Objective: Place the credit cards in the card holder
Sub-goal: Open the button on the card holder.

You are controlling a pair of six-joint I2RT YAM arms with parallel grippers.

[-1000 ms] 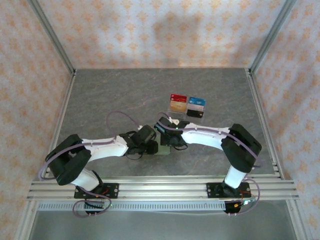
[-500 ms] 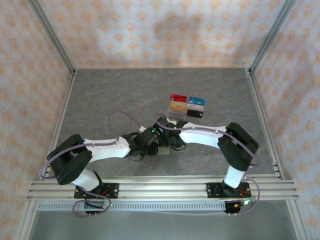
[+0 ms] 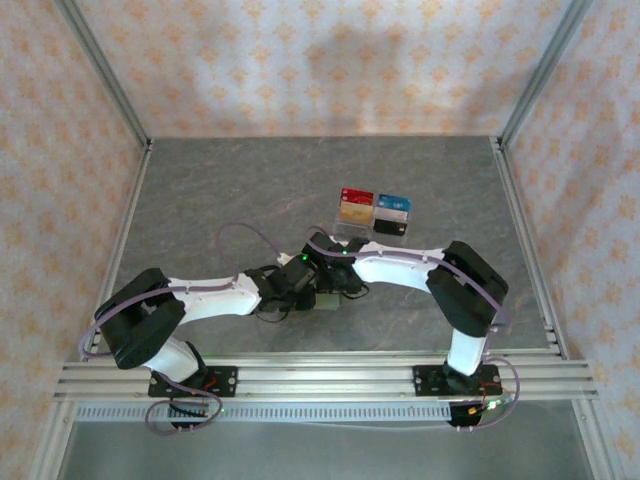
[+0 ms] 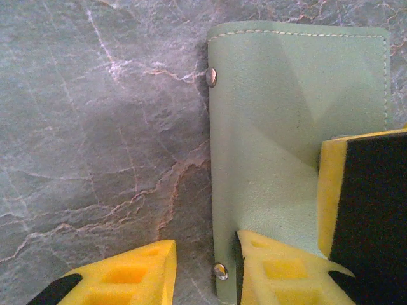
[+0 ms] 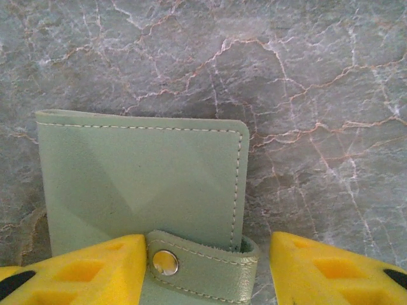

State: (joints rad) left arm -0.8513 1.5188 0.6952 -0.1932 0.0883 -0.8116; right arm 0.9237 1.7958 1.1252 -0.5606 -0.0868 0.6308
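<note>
Two arms bend inward and meet over one spot near the middle of the tabletop point(image 3: 230, 190), so the pose is crowded. Your left arm point(image 3: 215, 295) has its elbow low and out to the left near its base, and its white forearm runs to the right. Your right arm point(image 3: 410, 265) mirrors it, with the elbow bent out to the right and the forearm reaching left. Both wrists tip down over the card holder point(image 3: 326, 299), which lies closed and flat on the grey stone. The credit cards point(image 3: 374, 211) sit further back in a tight cluster of red, gold, blue and dark, apart from both end effectors.

From the left wrist, your left end effector point(image 4: 206, 241) is released. Its fingers point(image 4: 127, 279) stand apart and straddle the riveted edge of the card holder, one over bare stone and the other over the green leather. You cannot tell whether that second one presses down. A yellow-and-black finger point(image 4: 362, 216) comes in from the right edge above the same flap.

From the right wrist, your right end effector point(image 5: 208, 238) is released too, with its jaws part open. The snap tab point(image 5: 197, 264) lies between the fingers with its metal stud showing. One finger overlaps the card holder's near edge – the other hangs over stone beside the tab, with a gap between them
</note>
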